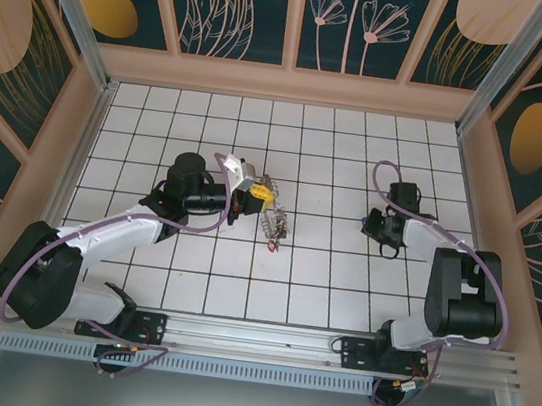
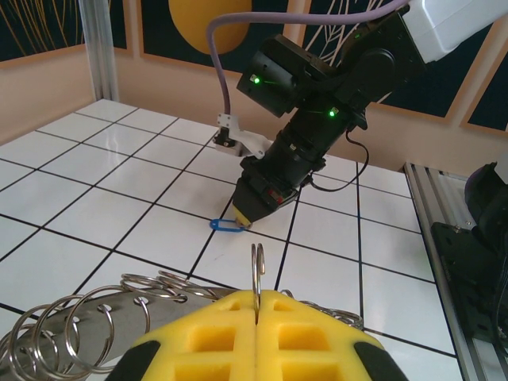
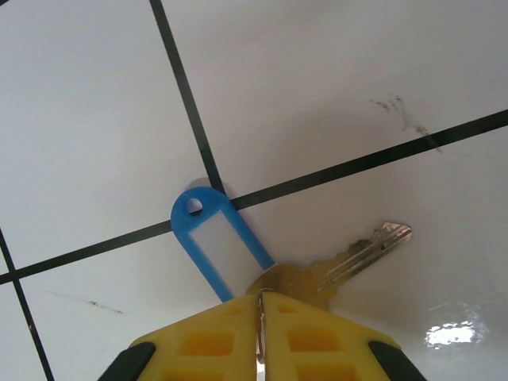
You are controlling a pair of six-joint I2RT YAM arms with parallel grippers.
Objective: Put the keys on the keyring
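Left gripper closed on the keyring, right part open around the key.
Your right gripper [image 3: 258, 305] straddles the key [image 3: 361, 252] at its head, flat on the table, blade and blue tag [image 3: 218, 242] splayed outward. Your left gripper [image 2: 256, 302] clamps the keyring [image 1: 272, 220], well left of the key.

tiled floor [image 1: 327, 272] bare at centre, near edge; keyring [image 1: 272, 221] obstructs left of centre.

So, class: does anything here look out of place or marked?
Nothing is spilled or broken. One key with a blue tag lies apart from the keyring, between the right tool's fingers; faint dark scuffs mark the tile beside it.
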